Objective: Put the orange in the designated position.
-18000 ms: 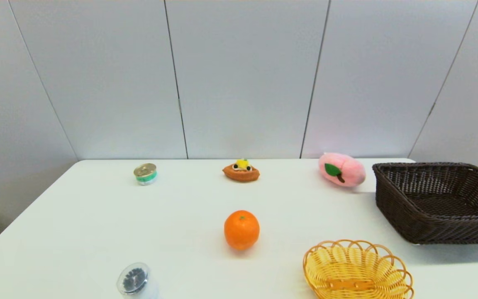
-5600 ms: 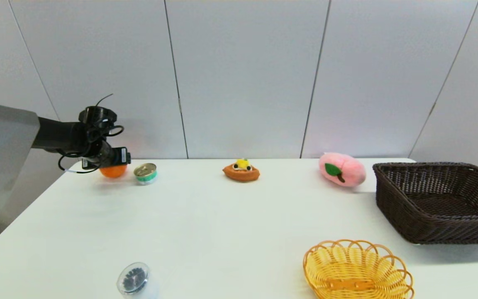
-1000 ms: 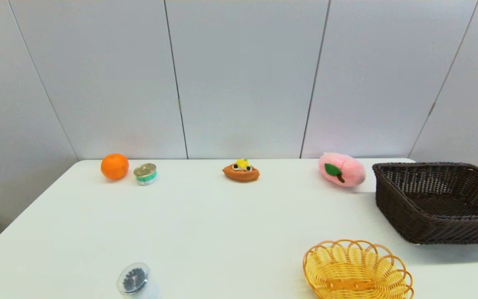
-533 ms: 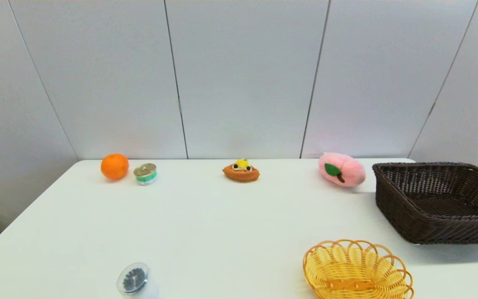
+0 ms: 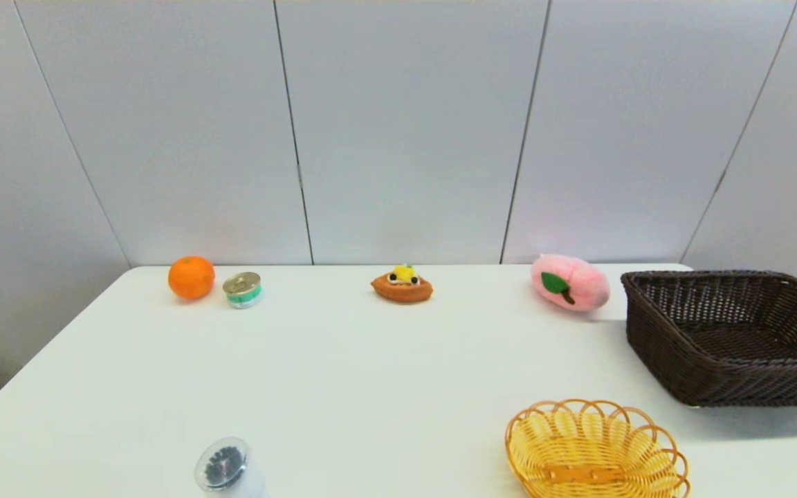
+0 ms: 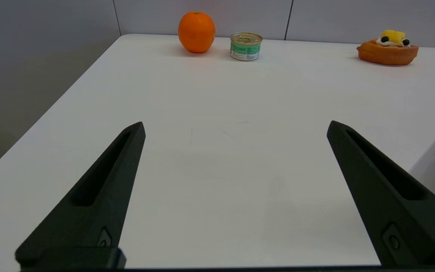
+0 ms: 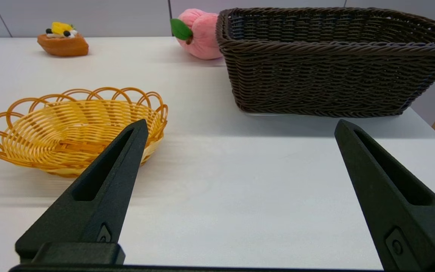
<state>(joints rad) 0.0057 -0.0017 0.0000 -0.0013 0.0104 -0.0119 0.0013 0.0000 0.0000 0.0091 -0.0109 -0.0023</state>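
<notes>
The orange (image 5: 191, 277) rests on the white table (image 5: 371, 373) at its far left corner, close to the wall and just beside a small tin can (image 5: 243, 289), which stands on the side toward the table's middle; the two look apart, with a narrow gap between them (the left wrist view (image 6: 196, 27) shows that gap most plainly). No finger touches the fruit. Farther along the back edge lie a toy pastry (image 5: 402, 285) and a pink plush peach (image 5: 569, 281); a dark brown basket (image 5: 730, 387) fills the far right, and a yellow wicker basket (image 5: 530, 432) sits nearer the robot, in front of it. A clear lidded jar (image 5: 223, 467) stands at the near edge.

The left gripper (image 6: 236, 128) hovers low over bare tabletop, well apart from the orange, its fingers spread wide and holding nothing. The right gripper (image 7: 240, 126) is likewise wide open and empty, parked near the two baskets. Neither arm shows in the head view.

Judged from this layout, the placing step appears finished: the fruit sits free on plain tabletop (no mark confirms the spot). The next move calls for little more than keeping both arms clear; any further nudge risks rolling the fruit against the can.
</notes>
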